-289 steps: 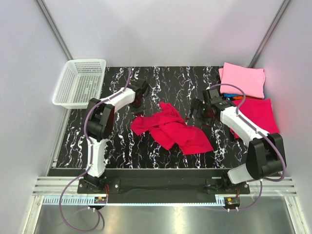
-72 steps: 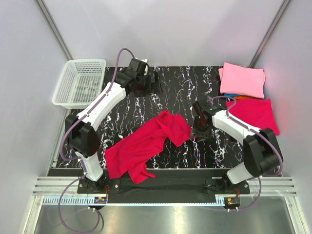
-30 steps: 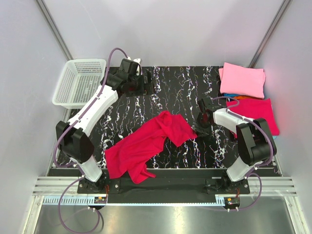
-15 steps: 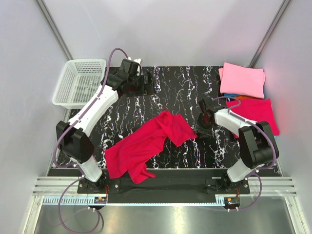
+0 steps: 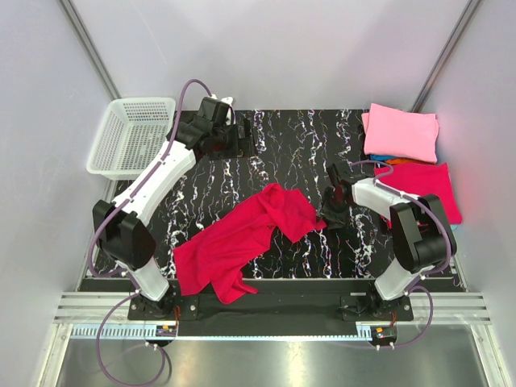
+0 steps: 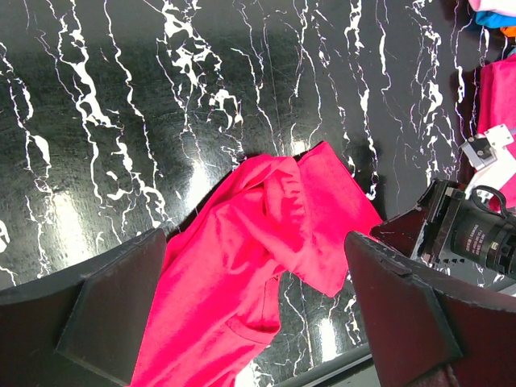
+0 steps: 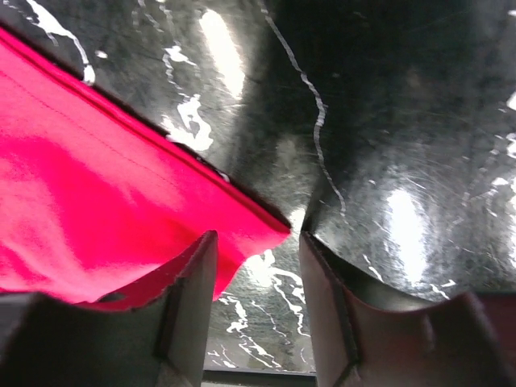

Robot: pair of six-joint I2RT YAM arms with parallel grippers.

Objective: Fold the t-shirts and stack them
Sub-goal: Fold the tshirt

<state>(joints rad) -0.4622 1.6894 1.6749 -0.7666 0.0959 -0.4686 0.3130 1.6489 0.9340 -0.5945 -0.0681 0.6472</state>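
A crimson t-shirt (image 5: 242,242) lies crumpled in a diagonal band from the table's near left to its middle, and it fills the lower left wrist view (image 6: 258,242). My right gripper (image 5: 331,215) is down at the shirt's right corner. In the right wrist view its jaws (image 7: 256,278) stand apart, and the shirt's corner (image 7: 121,218) lies loose on the table between them. High over the back of the table, my left gripper (image 5: 248,139) is wide open and holds nothing (image 6: 258,322). Folded t-shirts lie at the back right, a pink one (image 5: 401,133) and a crimson one (image 5: 427,189).
A white mesh basket (image 5: 133,137) stands at the back left corner, on the marbled table (image 5: 298,153). Turquoise and orange cloth (image 5: 389,160) peeks out between the pink and crimson folded shirts. Grey walls close in both sides. The right arm (image 6: 476,234) shows in the left wrist view.
My right gripper's jaws have narrowed at the shirt's right corner while staying in about the same place. The left arm has risen and its gripper has opened, and the shirt has been spread out toward the near left.
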